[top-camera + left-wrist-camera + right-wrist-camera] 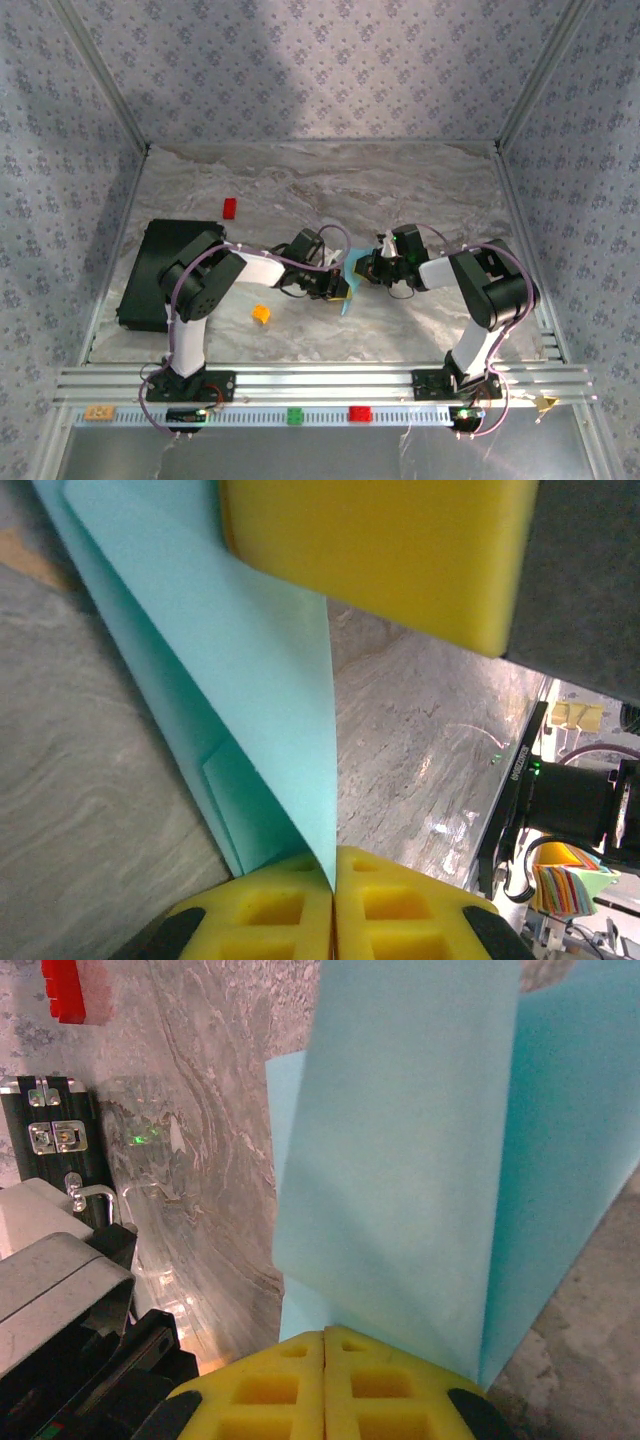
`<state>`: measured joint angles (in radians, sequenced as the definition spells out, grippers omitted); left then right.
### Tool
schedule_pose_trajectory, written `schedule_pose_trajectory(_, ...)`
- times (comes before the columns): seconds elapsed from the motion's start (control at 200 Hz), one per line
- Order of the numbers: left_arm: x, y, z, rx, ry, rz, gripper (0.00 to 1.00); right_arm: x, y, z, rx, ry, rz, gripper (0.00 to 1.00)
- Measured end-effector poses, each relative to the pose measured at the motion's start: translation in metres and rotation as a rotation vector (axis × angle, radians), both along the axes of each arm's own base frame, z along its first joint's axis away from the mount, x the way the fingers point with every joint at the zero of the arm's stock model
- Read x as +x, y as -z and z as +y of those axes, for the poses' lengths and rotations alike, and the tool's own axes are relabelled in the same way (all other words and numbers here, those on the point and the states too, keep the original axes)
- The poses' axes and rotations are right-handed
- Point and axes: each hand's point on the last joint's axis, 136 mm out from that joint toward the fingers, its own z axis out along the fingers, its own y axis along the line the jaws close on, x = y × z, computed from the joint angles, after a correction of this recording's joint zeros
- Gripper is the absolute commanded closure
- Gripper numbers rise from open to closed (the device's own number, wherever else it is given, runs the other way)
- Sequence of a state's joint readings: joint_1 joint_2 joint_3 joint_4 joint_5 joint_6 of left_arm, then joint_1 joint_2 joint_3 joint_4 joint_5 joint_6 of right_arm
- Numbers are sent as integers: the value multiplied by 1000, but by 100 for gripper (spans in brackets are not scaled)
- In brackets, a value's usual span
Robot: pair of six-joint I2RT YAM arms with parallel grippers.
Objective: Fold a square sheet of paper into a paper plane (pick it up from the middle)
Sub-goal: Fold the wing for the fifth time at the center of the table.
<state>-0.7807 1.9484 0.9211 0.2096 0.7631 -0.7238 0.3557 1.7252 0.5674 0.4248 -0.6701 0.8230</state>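
The square sheet of paper [349, 301] is light blue, creased and folded, and hangs upright between both grippers at the table's middle. My left gripper [339, 288] comes in from the left, my right gripper [363, 268] from the right, nearly touching. In the left wrist view the paper [250, 680] runs down into the seam of my shut left gripper [334, 872]; a yellow finger [380, 550] of the right gripper sits above. In the right wrist view the folded paper [400, 1160] rises from the tips of my shut right gripper [325, 1340].
A black rectangular slab [165, 270] lies at the left, also seen as a latched case [50, 1140]. A red block [230, 207] sits behind it, an orange block [261, 314] in front of the left arm. Green [296, 415] and red [359, 413] blocks rest on the front rail.
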Motion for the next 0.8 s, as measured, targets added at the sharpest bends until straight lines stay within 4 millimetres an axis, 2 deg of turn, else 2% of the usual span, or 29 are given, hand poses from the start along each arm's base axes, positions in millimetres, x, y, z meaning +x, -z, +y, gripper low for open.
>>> schedule_pose_trajectory(0.375, -5, -2, 6, 17, 4, 47, 91, 0, 1, 0, -10, 3, 10, 93)
schedule_pose_trajectory(0.605, -8, -9, 6, 6, 7, 64, 82, 0, 2, 0, -15, 4, 12, 94)
schedule_pose_trajectory(0.805, -7, -9, 6, 11, -10, 79, 81, 0, 1, 0, -19, 5, 11, 94)
